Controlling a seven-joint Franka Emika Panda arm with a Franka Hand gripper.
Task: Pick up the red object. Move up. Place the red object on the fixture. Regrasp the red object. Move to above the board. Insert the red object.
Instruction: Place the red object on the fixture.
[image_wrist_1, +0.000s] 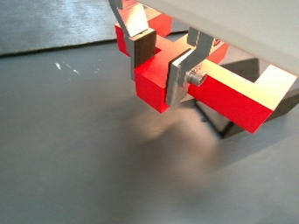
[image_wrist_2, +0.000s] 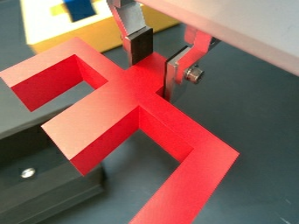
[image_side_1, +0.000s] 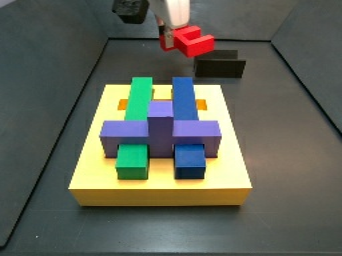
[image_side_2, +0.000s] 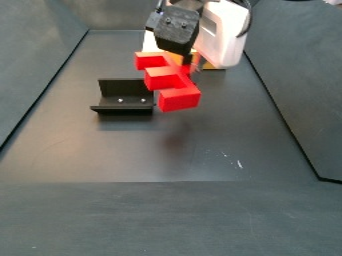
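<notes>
The gripper (image_wrist_2: 160, 54) is closed on the central stub of the red object (image_wrist_2: 117, 109), silver fingers (image_wrist_1: 179, 77) pressing it from both sides. The piece hangs clear of the floor, directly under the claw, so the lift step appears to be in hand. The fixture (image_side_2: 123, 97) sits below and just beside the claw; the next move likely calls for lowering the piece onto it. A side view alone shows the whole board (image_side_1: 160, 175), well apart from the claw, with its green, blue and purple blocks.
</notes>
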